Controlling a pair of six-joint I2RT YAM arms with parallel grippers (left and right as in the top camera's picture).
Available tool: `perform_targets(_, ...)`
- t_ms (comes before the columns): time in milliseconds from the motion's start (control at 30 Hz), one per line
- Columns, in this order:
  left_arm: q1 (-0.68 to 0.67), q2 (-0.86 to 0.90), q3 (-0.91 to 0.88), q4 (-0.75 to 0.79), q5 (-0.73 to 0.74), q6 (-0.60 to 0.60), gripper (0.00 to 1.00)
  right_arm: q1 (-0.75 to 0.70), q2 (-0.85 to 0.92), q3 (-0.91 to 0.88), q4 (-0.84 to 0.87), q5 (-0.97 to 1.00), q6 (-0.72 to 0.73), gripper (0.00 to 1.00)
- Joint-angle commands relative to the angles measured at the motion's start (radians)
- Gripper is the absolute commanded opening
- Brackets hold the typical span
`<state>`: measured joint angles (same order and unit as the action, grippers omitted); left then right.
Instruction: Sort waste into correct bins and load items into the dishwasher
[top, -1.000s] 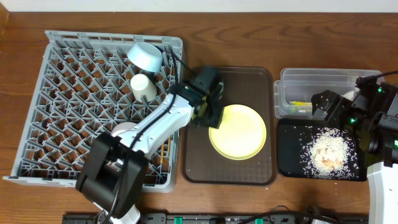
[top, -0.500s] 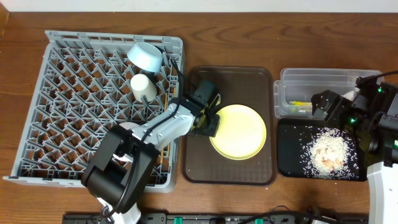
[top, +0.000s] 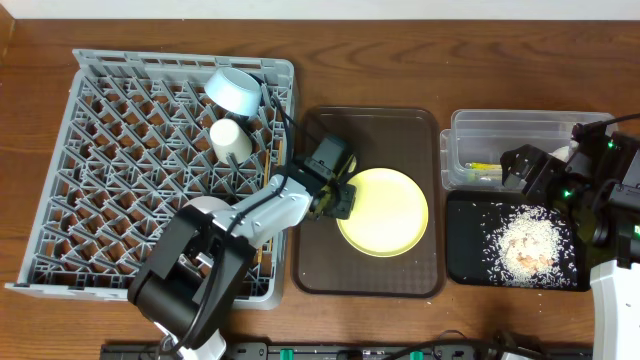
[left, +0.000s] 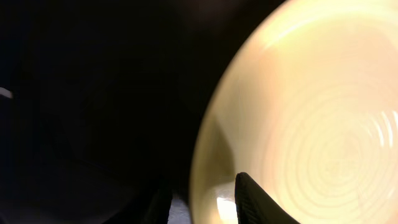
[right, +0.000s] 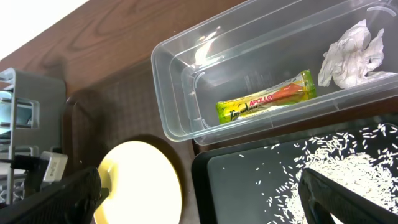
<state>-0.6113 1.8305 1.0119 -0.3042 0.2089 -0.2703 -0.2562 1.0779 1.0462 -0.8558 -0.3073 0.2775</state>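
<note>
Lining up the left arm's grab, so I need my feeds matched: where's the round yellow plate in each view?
Overhead: the round yellow plate lies right of centre on the brown rectangular serving tray.
Left wrist: fills the right half, rim between the fingers of the left gripper at the bottom.
Right wrist: lower left, cut by the bottom edge.
Shared landmark: that tray, seen overhead and right wrist; left wrist is too dark.

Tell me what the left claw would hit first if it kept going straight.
Most likely the yellow plate: its rim lies between the open fingers of the left claw, though depth is hard to judge.
</note>
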Motion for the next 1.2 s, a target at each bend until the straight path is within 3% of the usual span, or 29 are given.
perform_targets(0, -0.039, 0.046, -0.055, -0.022, -0.073, -0.050, 0.36, -0.005, -0.005, 0.010, -0.002, -0.008, -0.005, 0.99)
perform_targets(200, -0.088, 0.046, -0.055, -0.016, -0.167, -0.081, 0.29, -0.005, -0.005, 0.010, -0.001, -0.008, -0.005, 0.99)
perform_targets(367, -0.113, 0.046, -0.056, -0.019, -0.295, -0.149, 0.08, -0.005, -0.005, 0.010, -0.001, -0.008, -0.005, 0.99)
perform_targets(500, -0.113, 0.035, -0.050, -0.033, -0.320, -0.158, 0.07, -0.005, -0.005, 0.010, -0.001, -0.008, -0.005, 0.99)
perform_targets(633, -0.114, -0.048, -0.002, -0.113, -0.452, -0.158, 0.07, -0.005, -0.005, 0.010, -0.001, -0.008, -0.005, 0.99)
perform_targets(733, -0.114, -0.198, 0.033, -0.182, -0.550, -0.155, 0.08, -0.005, -0.005, 0.010, -0.001, -0.008, -0.005, 0.99)
perform_targets(967, -0.114, -0.494, 0.034, -0.237, -0.605, -0.092, 0.07, -0.005, -0.005, 0.010, -0.001, -0.008, -0.005, 0.99)
perform_targets(1167, -0.114, -0.708, 0.034, -0.247, -0.921, 0.033, 0.07, -0.005, -0.005, 0.010, -0.001, -0.008, -0.005, 0.99)
